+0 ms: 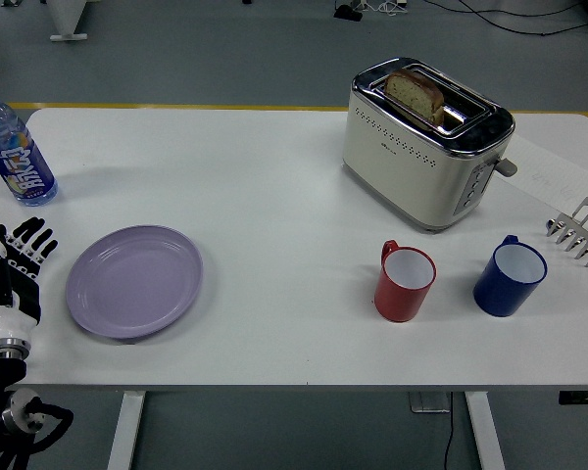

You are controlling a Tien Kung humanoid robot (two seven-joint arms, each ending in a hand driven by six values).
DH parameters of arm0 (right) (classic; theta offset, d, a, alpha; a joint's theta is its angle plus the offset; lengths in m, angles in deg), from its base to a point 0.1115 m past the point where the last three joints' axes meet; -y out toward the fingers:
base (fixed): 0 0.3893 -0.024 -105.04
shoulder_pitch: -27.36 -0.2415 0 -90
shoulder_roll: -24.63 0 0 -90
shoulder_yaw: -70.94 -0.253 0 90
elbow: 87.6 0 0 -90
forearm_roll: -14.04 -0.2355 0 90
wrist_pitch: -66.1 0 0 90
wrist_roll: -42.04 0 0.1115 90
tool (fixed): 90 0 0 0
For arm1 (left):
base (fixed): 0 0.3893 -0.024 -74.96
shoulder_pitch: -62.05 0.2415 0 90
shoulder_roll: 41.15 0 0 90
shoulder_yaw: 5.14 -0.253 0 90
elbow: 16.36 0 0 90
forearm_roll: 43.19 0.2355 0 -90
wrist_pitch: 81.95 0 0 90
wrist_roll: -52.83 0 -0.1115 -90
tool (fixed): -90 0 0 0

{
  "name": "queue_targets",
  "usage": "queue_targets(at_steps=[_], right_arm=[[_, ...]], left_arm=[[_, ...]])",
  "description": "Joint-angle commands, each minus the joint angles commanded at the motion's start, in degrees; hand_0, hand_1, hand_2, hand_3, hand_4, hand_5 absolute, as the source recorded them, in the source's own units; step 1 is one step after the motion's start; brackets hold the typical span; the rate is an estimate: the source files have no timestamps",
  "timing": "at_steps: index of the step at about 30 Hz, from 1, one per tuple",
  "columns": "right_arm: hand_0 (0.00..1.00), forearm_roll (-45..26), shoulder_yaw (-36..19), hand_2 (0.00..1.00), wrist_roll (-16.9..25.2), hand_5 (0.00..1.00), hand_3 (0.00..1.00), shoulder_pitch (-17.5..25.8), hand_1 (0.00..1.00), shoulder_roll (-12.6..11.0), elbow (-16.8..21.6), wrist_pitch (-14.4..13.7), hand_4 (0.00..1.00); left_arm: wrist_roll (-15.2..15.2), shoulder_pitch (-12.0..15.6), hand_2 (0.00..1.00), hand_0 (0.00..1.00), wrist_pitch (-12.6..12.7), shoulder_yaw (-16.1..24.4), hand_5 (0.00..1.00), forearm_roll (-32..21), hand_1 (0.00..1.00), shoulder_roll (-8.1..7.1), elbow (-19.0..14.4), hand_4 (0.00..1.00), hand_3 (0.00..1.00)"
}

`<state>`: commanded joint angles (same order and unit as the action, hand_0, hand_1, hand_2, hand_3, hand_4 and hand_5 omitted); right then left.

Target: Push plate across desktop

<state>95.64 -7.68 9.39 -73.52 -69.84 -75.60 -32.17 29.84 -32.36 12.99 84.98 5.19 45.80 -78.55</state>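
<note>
A lilac plate (pixel 133 281) lies flat on the white table (pixel 274 196) at the front left, with nothing on it. My left hand (pixel 18 262) stands just to the plate's left, near the table's left edge, its black fingers (pixel 31 238) held straight and pointing away from me. The hand holds nothing and a narrow gap separates it from the plate's rim. My right hand is out of view.
A blue-capped drink bottle (pixel 16 148) stands at the far left. A cream toaster (pixel 426 142) with a bread slice (pixel 416 95) sits at the back right. A red mug (pixel 404 282) and a blue mug (pixel 510 277) stand front right, a metal rack (pixel 580 231) at the right edge.
</note>
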Motion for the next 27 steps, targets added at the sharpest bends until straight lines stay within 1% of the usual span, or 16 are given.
queue_targets(at_steps=[3, 9, 16, 27], right_arm=[[0.566, 0.1, 0.0, 0.694, 0.1, 0.317, 0.612, -0.1, 0.557, 0.0, 0.0, 0.0, 0.338], [0.566, 0.2, 0.0, 0.694, 0.0, 0.317, 0.612, -0.5, 0.556, 0.0, 0.0, 0.1, 0.337], [0.566, 0.4, 0.0, 0.694, 0.1, 0.318, 0.612, -0.6, 0.556, -0.1, -0.1, 0.1, 0.337], [0.566, 0.6, -0.1, 0.694, 0.3, 0.32, 0.611, -0.7, 0.556, -0.2, -0.1, 0.2, 0.337]], left_arm=[[-0.2, -0.3, 0.784, 0.77, 0.0, -0.3, 0.998, -0.5, 0.788, 0.36, 0.4, 0.528, 0.613], [-0.7, -1.4, 0.783, 0.767, -0.4, -0.8, 0.998, -2.3, 0.786, 1.72, 1.6, 0.539, 0.611], [-1.0, -2.0, 0.782, 0.766, -0.4, -2.0, 0.998, -3.0, 0.784, 2.94, 2.3, 0.542, 0.611], [-1.0, -2.2, 0.779, 0.761, -0.5, -3.3, 0.998, -3.7, 0.78, 3.04, 2.4, 0.536, 0.613]])
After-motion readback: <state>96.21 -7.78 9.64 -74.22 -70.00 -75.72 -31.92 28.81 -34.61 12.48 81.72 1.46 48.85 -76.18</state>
